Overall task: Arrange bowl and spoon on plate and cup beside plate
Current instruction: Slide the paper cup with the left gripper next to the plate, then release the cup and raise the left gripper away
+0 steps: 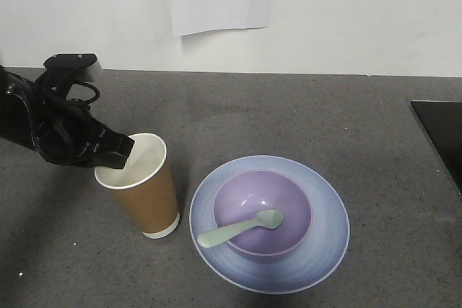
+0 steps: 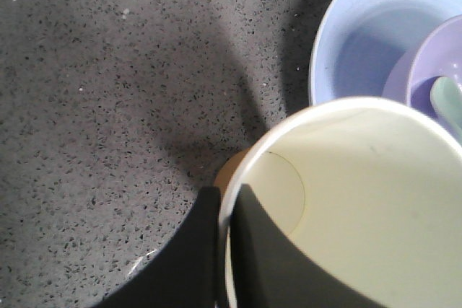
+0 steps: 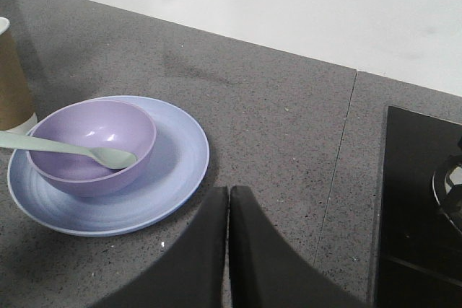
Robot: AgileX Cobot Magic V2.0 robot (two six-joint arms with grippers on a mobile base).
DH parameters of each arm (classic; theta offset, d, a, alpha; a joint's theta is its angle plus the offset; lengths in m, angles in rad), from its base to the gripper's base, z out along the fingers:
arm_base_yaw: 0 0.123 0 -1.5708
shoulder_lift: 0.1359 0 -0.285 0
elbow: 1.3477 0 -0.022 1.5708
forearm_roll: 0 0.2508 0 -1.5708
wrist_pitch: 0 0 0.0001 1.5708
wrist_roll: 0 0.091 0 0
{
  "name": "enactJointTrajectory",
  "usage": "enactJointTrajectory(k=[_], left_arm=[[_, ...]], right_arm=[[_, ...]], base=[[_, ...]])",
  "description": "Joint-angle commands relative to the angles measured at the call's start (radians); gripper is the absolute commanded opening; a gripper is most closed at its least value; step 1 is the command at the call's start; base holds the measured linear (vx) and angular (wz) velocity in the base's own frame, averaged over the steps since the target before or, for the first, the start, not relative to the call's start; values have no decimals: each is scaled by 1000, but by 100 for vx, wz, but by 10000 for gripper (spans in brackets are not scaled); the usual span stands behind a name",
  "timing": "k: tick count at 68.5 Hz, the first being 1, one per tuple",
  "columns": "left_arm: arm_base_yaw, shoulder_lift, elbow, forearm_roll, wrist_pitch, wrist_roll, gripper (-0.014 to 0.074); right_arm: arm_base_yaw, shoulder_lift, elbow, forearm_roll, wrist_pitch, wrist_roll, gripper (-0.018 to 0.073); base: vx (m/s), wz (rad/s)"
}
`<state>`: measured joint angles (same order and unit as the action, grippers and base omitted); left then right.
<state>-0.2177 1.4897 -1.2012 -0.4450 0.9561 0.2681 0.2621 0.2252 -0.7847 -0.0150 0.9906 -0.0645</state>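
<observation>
Two arms are accounted for. The left gripper is reached in from the left, its fingers clamped across the rim of the cup, one inside and one outside. The cup is held tilted, just beside the plate. The bowl is seated on the plate, with the spoon laid across its rim. The right gripper is seen closed, fingers together, above bare counter near the plate.

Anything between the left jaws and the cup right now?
Nothing visible. The left gripper is already at the cup, one finger inside the rim and one outside, straddling the wall. The cup is held tilted just beside the plate.
</observation>
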Motion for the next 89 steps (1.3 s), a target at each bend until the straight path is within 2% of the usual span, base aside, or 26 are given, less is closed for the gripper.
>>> enactJointTrajectory(k=[1,26,41,50,59,71,76,89], left_arm=[[-8,-28,-23,-38,-20,-4,-5],[-8,-28,-24,-41,4,26,76],[-8,-28,-24,-43,4,24,207],[-8,-28,-24,-84,3,22,297],[-8,-40,-25,-118,3,22,349],[-7,-129,-45,-125,-22,26,347],[-7,-186,-69,-115,-50,26,336],[-7,-382,-106,4,-165,21,274]], right_arm=[[-1,23,-19,1,-64,-1,-3],[-1,23,-19,1,-64,10,-3],[-1,23,-19,1,-64,12,-3],[-1,23,-19,1,-64,13,-3],[-1,23,-19,0,-73,13,-3],[-1,24,-19,-27,-171,26,-3],[-1,36,-19,-48,-236,64,-3],[-1,136,-19,-143,-288,115,-3]], base=[[0,0],[0,0],[0,0],[0,0],[0,0],[0,0],[0,0],[0,0]])
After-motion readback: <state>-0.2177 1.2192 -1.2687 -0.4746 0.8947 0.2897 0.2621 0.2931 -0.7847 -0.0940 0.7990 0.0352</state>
